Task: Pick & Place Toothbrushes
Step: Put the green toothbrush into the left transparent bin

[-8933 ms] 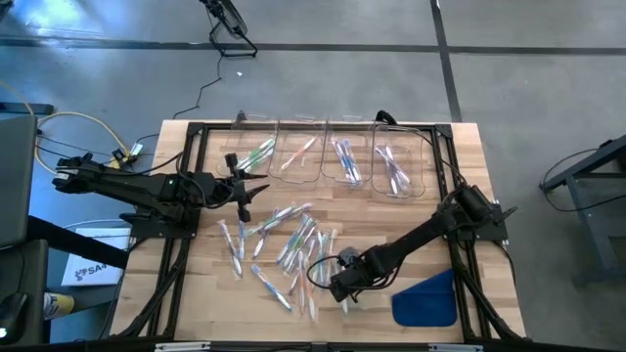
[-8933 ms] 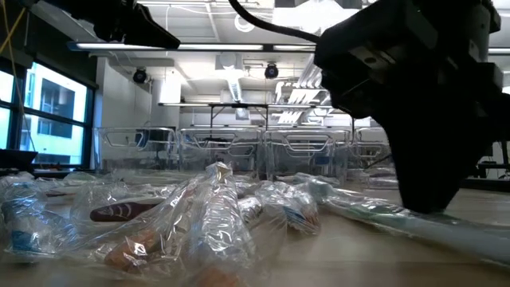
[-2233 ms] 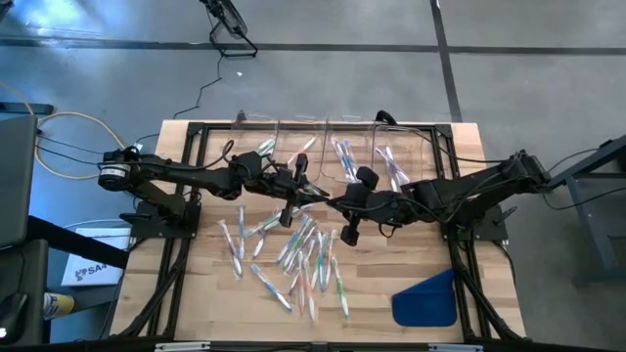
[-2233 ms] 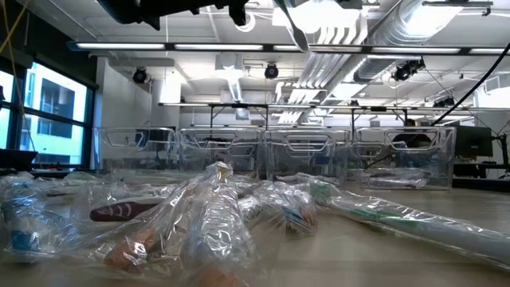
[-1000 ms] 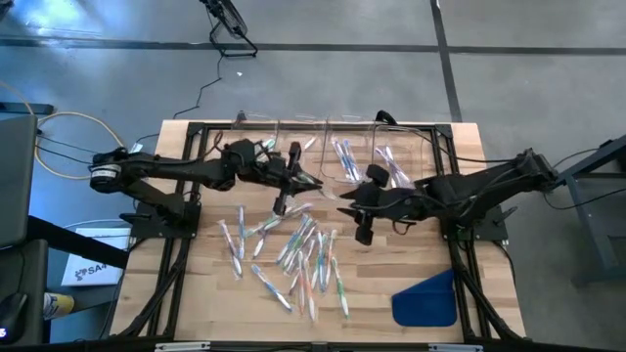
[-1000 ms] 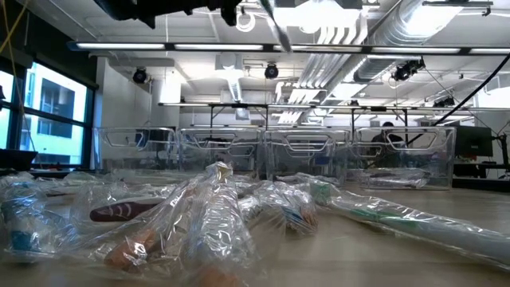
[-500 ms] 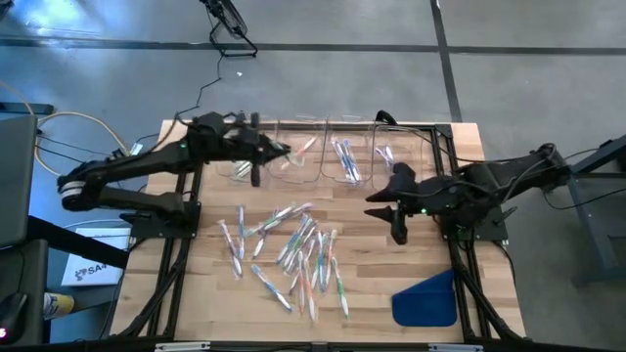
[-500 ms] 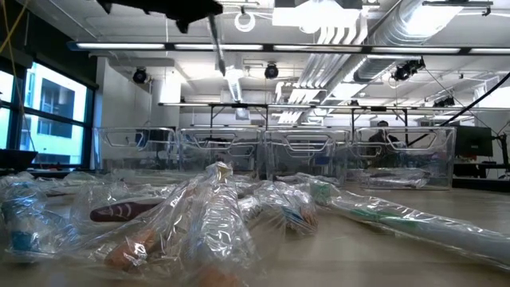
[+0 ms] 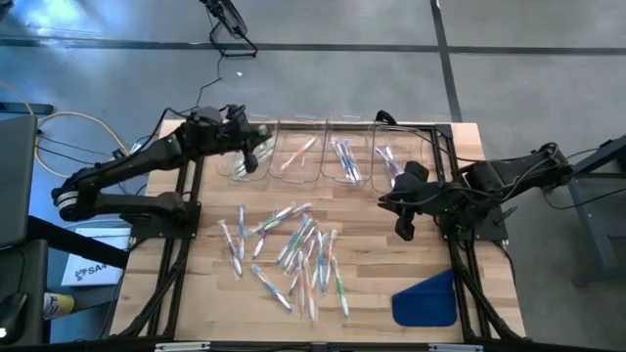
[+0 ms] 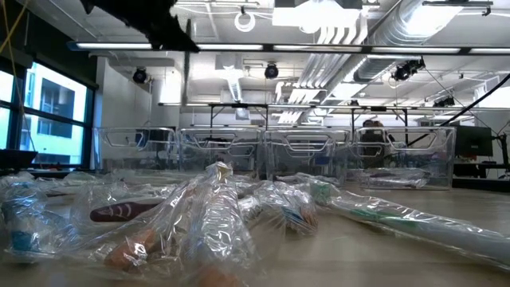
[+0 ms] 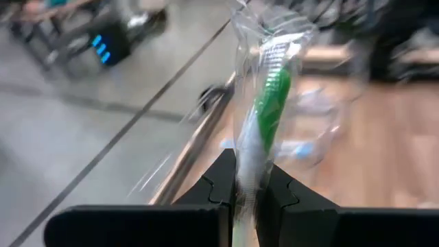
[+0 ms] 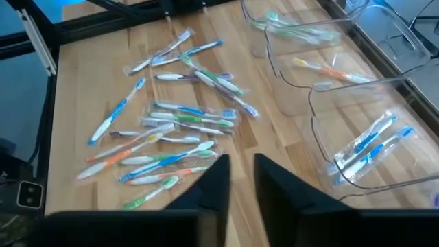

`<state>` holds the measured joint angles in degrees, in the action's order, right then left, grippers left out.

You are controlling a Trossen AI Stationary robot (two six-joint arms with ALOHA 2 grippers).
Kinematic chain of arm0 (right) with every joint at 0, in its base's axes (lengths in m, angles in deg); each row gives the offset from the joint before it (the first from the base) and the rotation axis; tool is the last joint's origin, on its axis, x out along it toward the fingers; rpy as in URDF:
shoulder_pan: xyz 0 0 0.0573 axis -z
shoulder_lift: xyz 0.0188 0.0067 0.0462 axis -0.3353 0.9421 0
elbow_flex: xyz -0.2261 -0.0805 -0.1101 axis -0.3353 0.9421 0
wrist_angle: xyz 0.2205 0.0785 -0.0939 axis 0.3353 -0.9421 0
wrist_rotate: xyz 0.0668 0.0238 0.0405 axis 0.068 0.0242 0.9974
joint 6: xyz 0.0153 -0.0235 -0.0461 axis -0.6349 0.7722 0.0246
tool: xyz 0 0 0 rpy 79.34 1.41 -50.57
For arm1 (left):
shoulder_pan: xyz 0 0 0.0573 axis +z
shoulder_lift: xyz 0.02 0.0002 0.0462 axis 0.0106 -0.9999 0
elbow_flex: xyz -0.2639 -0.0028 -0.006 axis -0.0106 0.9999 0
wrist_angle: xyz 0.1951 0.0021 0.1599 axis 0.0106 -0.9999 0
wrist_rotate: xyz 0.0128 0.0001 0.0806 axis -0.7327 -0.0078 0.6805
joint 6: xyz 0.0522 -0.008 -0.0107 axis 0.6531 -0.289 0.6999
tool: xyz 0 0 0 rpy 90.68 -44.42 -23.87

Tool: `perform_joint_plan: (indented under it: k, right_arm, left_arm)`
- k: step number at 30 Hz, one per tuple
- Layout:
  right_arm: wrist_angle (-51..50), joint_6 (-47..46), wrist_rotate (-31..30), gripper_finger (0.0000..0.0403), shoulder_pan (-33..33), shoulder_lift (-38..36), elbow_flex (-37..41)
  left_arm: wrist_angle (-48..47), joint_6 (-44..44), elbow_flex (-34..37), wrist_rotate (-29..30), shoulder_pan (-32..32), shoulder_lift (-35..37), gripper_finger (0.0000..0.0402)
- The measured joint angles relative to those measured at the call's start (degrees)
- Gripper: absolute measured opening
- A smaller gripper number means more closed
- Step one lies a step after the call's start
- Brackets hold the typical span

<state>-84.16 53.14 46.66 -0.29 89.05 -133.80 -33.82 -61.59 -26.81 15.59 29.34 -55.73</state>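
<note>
Several wrapped toothbrushes (image 9: 293,254) lie scattered in the middle of the wooden table (image 9: 469,156); they also show in the right wrist view (image 12: 171,144). Four clear bins stand along the far edge. My left gripper (image 9: 252,156) is over the leftmost bin (image 9: 240,168), shut on a green toothbrush (image 11: 271,103) in a clear wrapper. My right gripper (image 9: 401,230) hangs above the table's right part, clear of the pile. Its fingers (image 12: 241,182) stand a narrow gap apart with nothing between them. My left gripper pinches the white handle end (image 11: 248,182) of the wrapped green toothbrush between its two fingers (image 11: 216,185). The toothbrush sticks out past the fingertips, roughly along them, white bristled head farthest out. It is lifted clear of table and bin.
The second bin (image 9: 298,152) holds one orange brush, the third (image 9: 347,161) blue ones, the rightmost (image 9: 396,166) purple ones. A blue flat cloth-like piece (image 9: 425,298) lies near the front right corner. Black frame rails run along the table's sides.
My left gripper has carried the green toothbrush from above the table's middle toward the far left, to over the leftmost bin, and has tipped up toward level. My right gripper has drawn back toward the table's right edge.
</note>
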Motion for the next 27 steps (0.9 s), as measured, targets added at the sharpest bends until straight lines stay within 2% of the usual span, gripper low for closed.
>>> perform_joint_plan:
  k: [2, 4, 17, 27]
  right_arm:
    - [-0.03, -0.05, 0.00, 0.0019, 0.00, 0.00, 0.00]
    - [-0.03, -0.06, 0.01, 0.0009, 0.00, 0.00, 0.00]
    - [0.03, 0.15, -0.61, 0.0006, 0.00, 0.38, 0.00]
    - [0.10, -0.08, -0.63, 0.0006, 0.00, 1.40, 0.00]
  left_arm:
    - [-3.31, 0.02, 0.00, 1.81, 1.97, -0.09, 0.0020]
    - [-6.44, -0.06, 0.00, 3.04, 3.84, -0.58, 0.0020]
    - [-15.14, -1.81, 0.02, 2.24, 12.49, -8.28, 0.0020]
    - [-16.02, -2.71, 0.02, 1.08, 12.97, -17.40, 0.0020]
